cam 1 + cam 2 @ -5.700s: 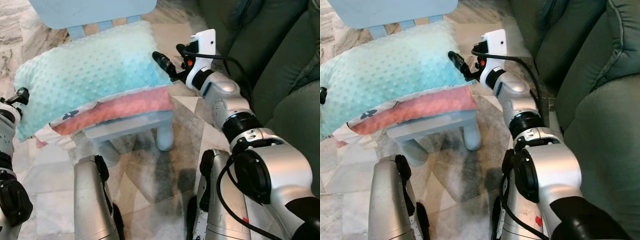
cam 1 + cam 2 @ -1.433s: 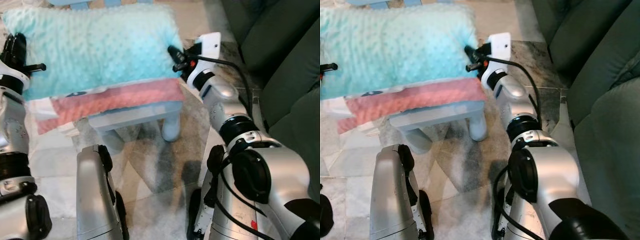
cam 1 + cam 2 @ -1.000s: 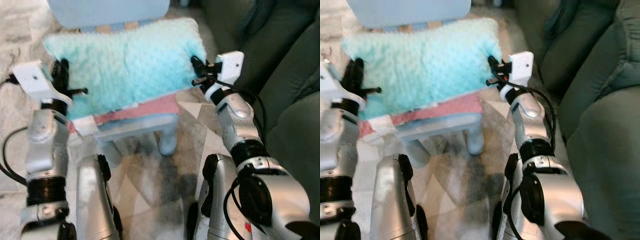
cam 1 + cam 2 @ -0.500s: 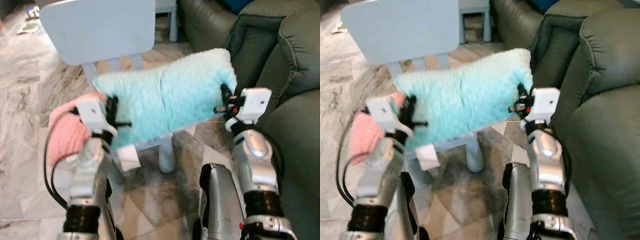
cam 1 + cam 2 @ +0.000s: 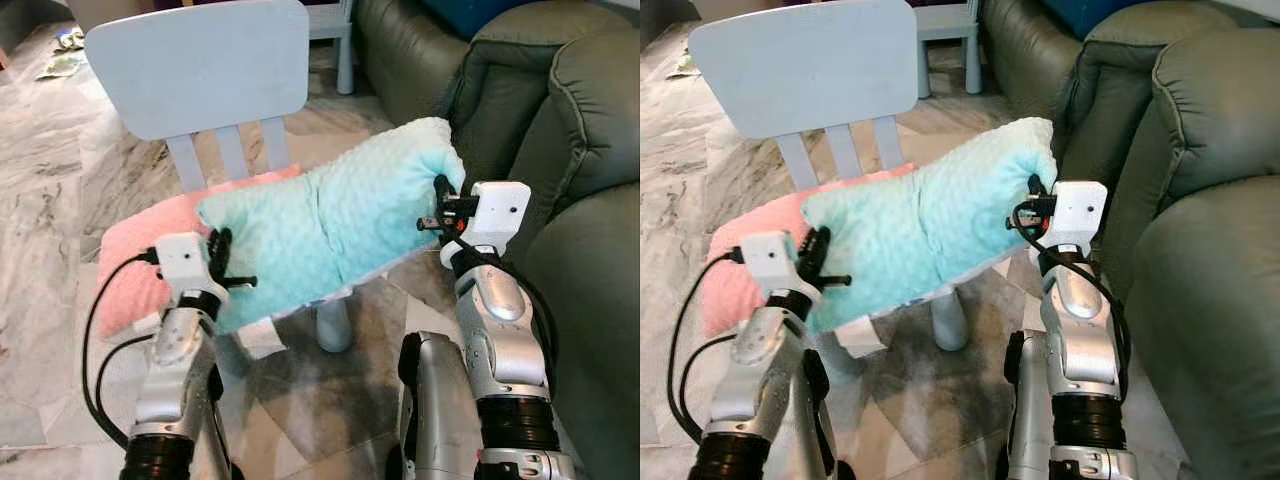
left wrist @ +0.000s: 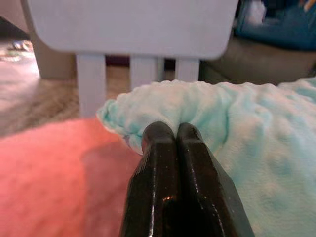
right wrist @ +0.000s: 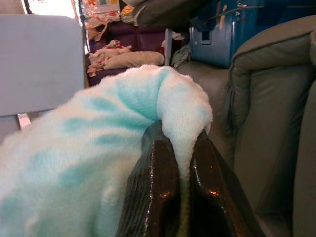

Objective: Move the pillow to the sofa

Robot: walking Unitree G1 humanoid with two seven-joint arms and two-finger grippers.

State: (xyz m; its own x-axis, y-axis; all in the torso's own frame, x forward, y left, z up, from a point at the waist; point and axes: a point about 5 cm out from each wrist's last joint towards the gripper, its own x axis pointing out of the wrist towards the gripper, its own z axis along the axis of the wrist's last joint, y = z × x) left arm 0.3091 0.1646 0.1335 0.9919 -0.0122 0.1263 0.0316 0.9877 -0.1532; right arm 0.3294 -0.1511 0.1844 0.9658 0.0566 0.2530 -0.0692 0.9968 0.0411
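A turquoise dotted pillow point(image 5: 330, 235) hangs in the air between both arms, just above the seat of a small light-blue chair point(image 5: 205, 65). My left gripper point(image 5: 218, 268) is shut on the pillow's left edge; its fingers point(image 6: 170, 148) pinch the fabric. My right gripper point(image 5: 438, 205) is shut on the right corner, with plush point(image 7: 182, 118) squeezed between its fingers. The grey-green sofa point(image 5: 580, 130) stands at the right, close to the right arm.
A pink pillow point(image 5: 150, 255) lies on the chair seat under the turquoise one. A second light-blue furniture leg point(image 5: 344, 50) stands at the back. Marble floor point(image 5: 50, 200) spreads to the left. A blue object point(image 5: 1080, 12) lies on the sofa at the top.
Both grippers have lifted the turquoise pillow a little higher and more to the right, off the pink pillow. More of the pink pillow now shows on the seat.
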